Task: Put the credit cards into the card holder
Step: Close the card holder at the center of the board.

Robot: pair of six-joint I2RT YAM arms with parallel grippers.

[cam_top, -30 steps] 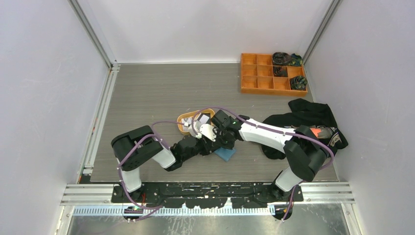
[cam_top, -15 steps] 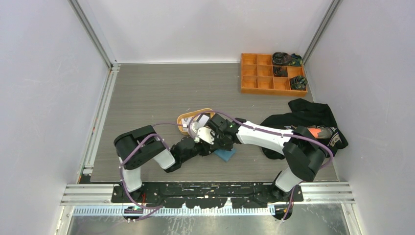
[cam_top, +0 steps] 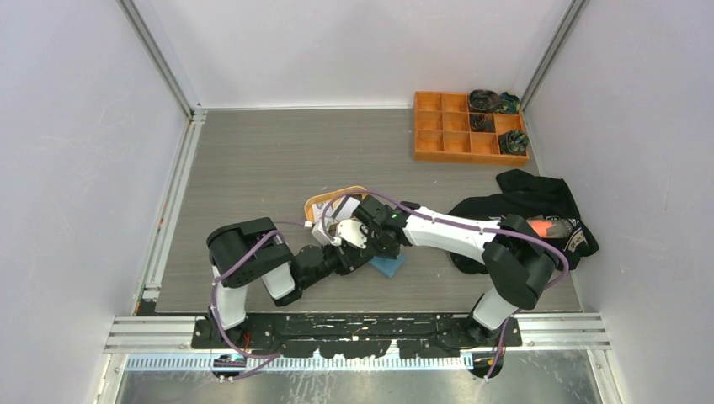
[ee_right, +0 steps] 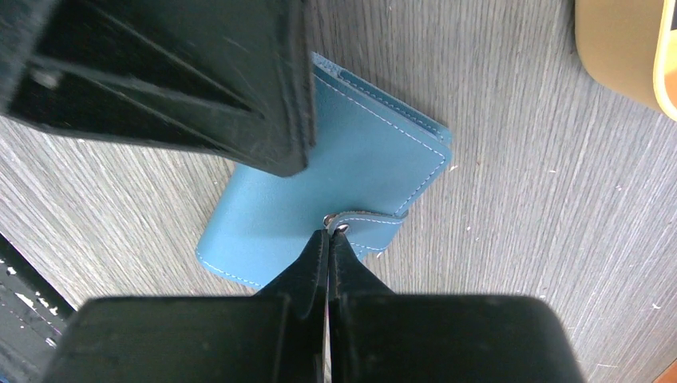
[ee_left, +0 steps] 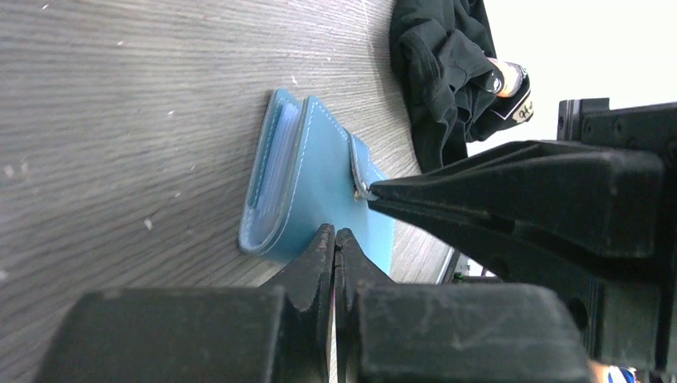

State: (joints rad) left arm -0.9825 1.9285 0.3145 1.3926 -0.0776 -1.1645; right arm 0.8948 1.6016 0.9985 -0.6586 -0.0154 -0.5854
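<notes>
Logging both arms folded in toward the middle of the table [cam_top: 253, 168], where we see the card holder [ee_right: 351, 175] lying flat and folded shut on the wood-grain top, near the front edge and just near-right of the orange oval tray [cam_top: 318, 202]. We mark the right gripper [ee_right: 329, 236] as clenched, fingertips pressed together with no gap, their point resting right at the metal snap on the end of the holder's tab [ee_right: 369, 226]. We cannot tell whether it pinches the tab or only touches it. We mark the left gripper [ee_left: 334, 238] as clenched too, nothing between its fingers, its tips just beside the holder's stitched edge. Whether they touch it is unclear. From the right wrist view the left gripper's black body covers the holder's far-left corner. The left wrist view shows the holder's open side, with clear pocket layers showing between the blue covers. The credit cards [cam_top: 341, 205] sit in the oval tray, a few white ones showing, partly hidden behind the right arm's wrist, so we give no count. None of them is in the holder as far as we can see. A black garment [cam_top: 526, 206] lies crumpled at the right side of the table, and an orange compartment box [cam_top: 446, 135] stands at the far right with dark items in its right-hand cells.
</notes>
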